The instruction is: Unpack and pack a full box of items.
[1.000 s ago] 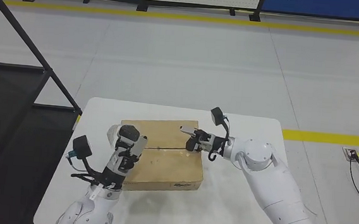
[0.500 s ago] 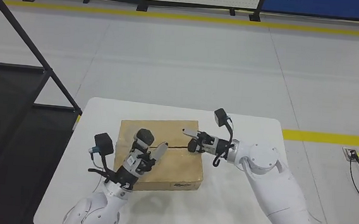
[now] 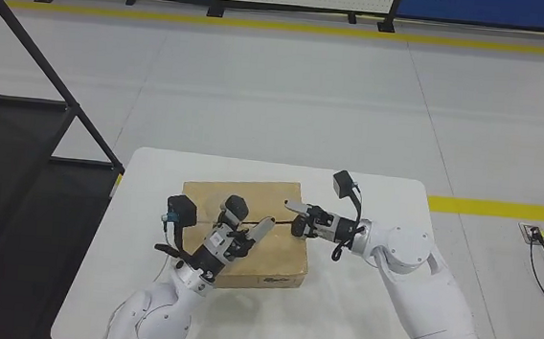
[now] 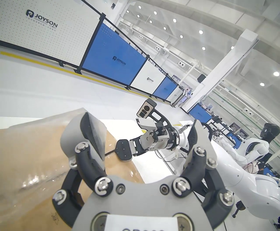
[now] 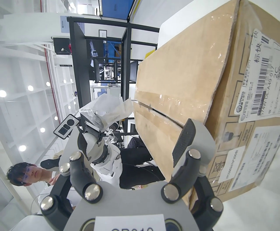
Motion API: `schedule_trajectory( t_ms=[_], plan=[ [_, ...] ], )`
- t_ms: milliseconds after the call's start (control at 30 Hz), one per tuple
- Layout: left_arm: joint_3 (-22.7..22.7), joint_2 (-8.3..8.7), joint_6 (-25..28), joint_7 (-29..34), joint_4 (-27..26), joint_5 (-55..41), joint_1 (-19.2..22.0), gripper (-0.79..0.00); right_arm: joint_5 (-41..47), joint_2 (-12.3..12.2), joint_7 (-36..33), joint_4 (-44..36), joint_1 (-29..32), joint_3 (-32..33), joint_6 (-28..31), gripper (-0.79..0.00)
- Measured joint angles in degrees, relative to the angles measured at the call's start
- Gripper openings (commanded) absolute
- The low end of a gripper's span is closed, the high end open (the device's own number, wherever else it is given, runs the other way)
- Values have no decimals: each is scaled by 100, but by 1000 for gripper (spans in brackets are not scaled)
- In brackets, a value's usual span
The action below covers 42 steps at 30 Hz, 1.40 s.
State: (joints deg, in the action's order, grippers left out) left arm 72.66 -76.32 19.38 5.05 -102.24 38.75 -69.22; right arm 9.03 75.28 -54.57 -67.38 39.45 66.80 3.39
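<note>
A closed cardboard box [image 3: 237, 253] stands on the white table [image 3: 358, 301], its two top flaps meeting at a seam [image 3: 249, 221]. My left gripper [image 3: 247, 223] hovers open over the box top near the seam. A crumpled scrap of clear film [image 5: 109, 107] clings to one of its fingers [image 4: 91, 129]. My right gripper [image 3: 297, 218] is open at the box's right edge, level with the seam. In the left wrist view my left gripper [image 4: 144, 140] has the box [image 4: 32, 153] beside it. From the right wrist, my right gripper [image 5: 135, 144] faces the labelled box side [image 5: 251, 105].
A black metal rack frame [image 3: 64, 124] stands just left of the table. Bare table surface lies to the right of the box and in front of it. A yellow floor line [image 3: 499, 209] runs off to the right.
My left arm has swung right, carrying its gripper from the box's left edge to over the middle of the top. My right gripper has drawn back slightly to the right.
</note>
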Motion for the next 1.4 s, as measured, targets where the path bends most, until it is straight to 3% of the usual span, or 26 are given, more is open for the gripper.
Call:
schedule_trajectory(
  t_ms=[567,1067,1400],
  plan=[
    [-124,-15,-103,474,710,-175,424,0,4,-34,9,19,-18,-77,111,0],
    [-75,31,-137,1147,844,-452,449,0,-22,-96,12,-95,59,-43,128,0],
    [-6,57,-126,1001,742,-408,325,0,-20,-124,33,-202,135,-66,132,0]
  ],
)
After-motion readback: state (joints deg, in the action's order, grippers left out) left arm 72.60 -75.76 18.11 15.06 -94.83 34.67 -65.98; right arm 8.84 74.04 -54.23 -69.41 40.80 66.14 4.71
